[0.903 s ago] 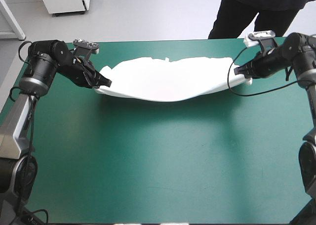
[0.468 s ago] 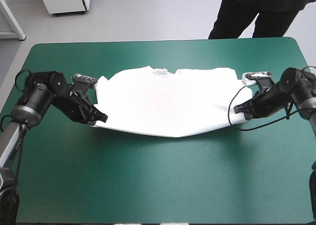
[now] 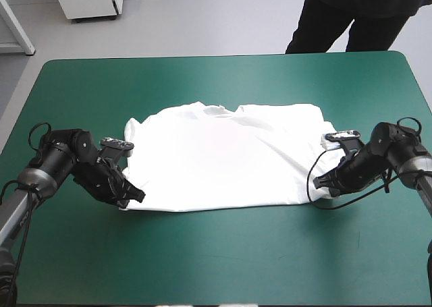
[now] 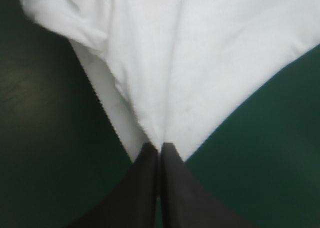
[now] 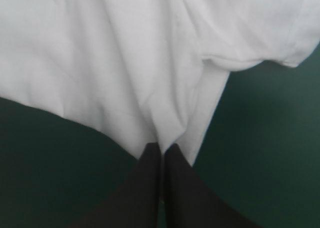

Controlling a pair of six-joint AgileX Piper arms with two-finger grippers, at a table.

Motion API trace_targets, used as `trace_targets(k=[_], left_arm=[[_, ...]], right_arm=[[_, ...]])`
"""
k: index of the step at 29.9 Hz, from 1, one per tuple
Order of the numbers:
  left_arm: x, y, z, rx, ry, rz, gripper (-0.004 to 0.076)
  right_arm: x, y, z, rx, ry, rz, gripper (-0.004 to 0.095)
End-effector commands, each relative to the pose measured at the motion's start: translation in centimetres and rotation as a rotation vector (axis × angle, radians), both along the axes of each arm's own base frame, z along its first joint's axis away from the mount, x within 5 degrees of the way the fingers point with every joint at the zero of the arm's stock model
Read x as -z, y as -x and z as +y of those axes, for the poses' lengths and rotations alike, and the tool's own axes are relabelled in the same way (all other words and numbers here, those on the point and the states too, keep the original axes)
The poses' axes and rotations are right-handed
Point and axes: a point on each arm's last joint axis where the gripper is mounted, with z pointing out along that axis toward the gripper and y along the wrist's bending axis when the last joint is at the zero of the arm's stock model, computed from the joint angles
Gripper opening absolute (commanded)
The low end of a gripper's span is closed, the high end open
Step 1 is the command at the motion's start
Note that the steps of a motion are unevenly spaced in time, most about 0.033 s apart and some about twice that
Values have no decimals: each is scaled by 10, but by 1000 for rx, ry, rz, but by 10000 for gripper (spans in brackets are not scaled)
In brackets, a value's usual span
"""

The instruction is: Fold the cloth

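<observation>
Teal-green cover (image 3: pixel 216 260) carries one item: one white T-shirt (image 3: pixel 223 158), being laid down at mid-table, collar toward the far edge. Two grippers are engaged. Left gripper (image 3: pixel 137 197) pinches the near left hem corner, black fingers all but closed on the fabric. Right gripper (image 3: pixel 322 183) pinches the near right corner likewise.

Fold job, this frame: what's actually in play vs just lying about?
In play:
white T-shirt, being laid down
left pincer, shut on its near left corner
right pincer, shut on its near right corner

Lying about:
only the teal-green table cover underneath
</observation>
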Motion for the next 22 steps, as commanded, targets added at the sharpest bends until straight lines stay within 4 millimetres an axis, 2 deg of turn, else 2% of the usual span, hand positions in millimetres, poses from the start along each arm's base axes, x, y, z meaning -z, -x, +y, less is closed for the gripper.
trace_targets(k=[1, 6, 9, 14, 18, 22], left_arm=[[-12, 8, -1, -1, 21, -14, -22], [-12, 8, 1, 4, 4, -17, -20], [-13, 10, 2, 11, -6, -14, 11], [-17, 15, 4, 19, -23, -9, 139], [-28, 23, 6, 17, -20, -59, 257], [-52, 33, 8, 8, -20, -174, 281]], right_arm=[[-9, 6, -1, -22, 20, -40, -17], [-11, 8, -7, 2, 86, -46, -16], [-13, 10, -9, -6, 105, -47, 6], [-21, 15, -9, -5, 105, -76, 147], [-31, 21, -9, 11, 100, -109, 302], [-49, 27, -9, 26, 96, -179, 381]])
